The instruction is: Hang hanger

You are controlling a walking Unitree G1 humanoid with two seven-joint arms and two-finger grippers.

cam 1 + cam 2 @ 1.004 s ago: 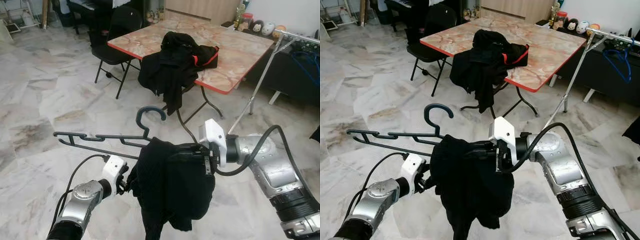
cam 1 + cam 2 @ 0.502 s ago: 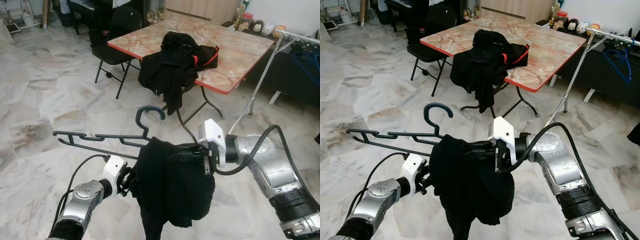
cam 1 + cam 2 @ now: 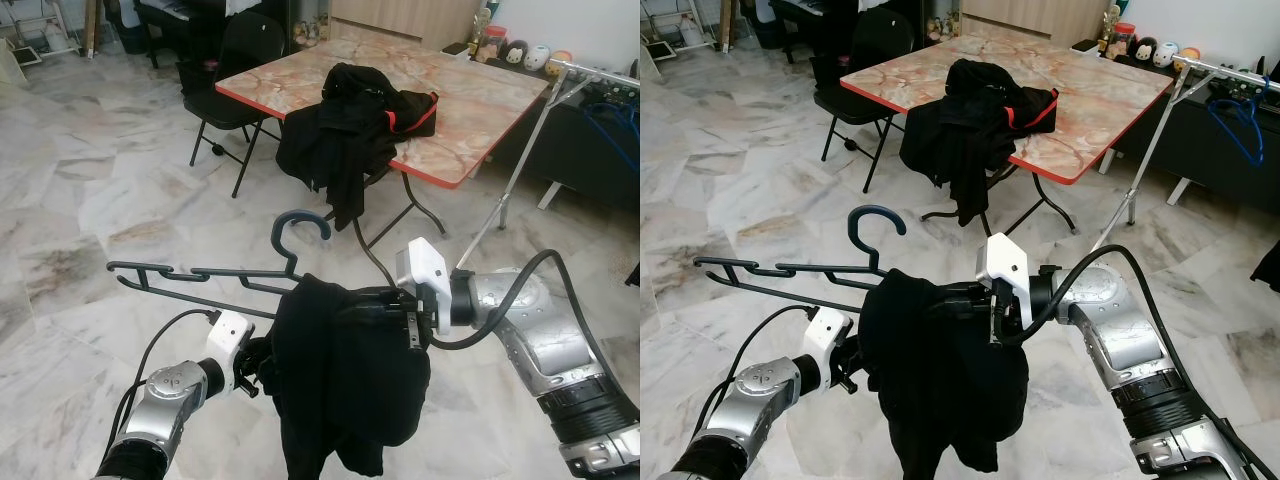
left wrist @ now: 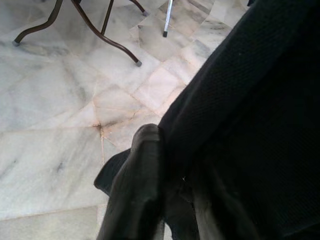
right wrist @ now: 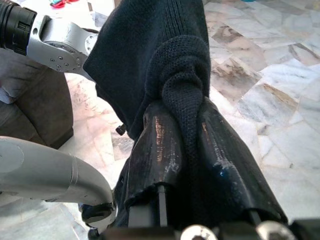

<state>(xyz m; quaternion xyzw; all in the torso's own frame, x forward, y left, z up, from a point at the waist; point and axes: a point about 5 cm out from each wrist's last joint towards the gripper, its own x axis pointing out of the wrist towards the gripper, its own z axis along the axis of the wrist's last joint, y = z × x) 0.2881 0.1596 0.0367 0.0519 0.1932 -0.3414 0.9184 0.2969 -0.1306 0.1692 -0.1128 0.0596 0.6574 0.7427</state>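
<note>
Right gripper (image 5: 187, 135): closed on a bunched fold of the black garment (image 3: 345, 380), the knit pinched between its two fingers (image 5: 160, 150), held at chest height in front of the robot

Left gripper (image 3: 252, 368): pressed against the garment's other edge; one finger (image 4: 137, 190) lies along the cloth, but I cannot tell whether it is clamped or merely touching

Black garment: draped over one arm of the dark hanger (image 3: 215, 275), most of it hanging down in a loose mass between the two grippers

Dark hanger: roughly level, hook (image 3: 300, 228) pointing up, its free arm sticking out bare to the robot's left; carried in the air, well apart from any rail

Progress, as a judgement: dressing the hanger looks only part done, since the cloth sits on one shoulder only; the hanging itself is not yet begun. Left to do: seat the garment, carry the hanger to the rail, hook it on

Clothes rail (image 3: 1230, 72): metal, slanted leg, far right of the room, a blue hanger (image 3: 1238, 115) already on it; likely destination

Counter (image 3: 470, 110): red-edged, marble-patterned folding top, well ahead, with a heap of dark clothes (image 3: 355, 120) spilling over its near edge

Black chair (image 3: 235, 75): beside the counter

Floor (image 3: 90, 200): pale marble tiles
</note>
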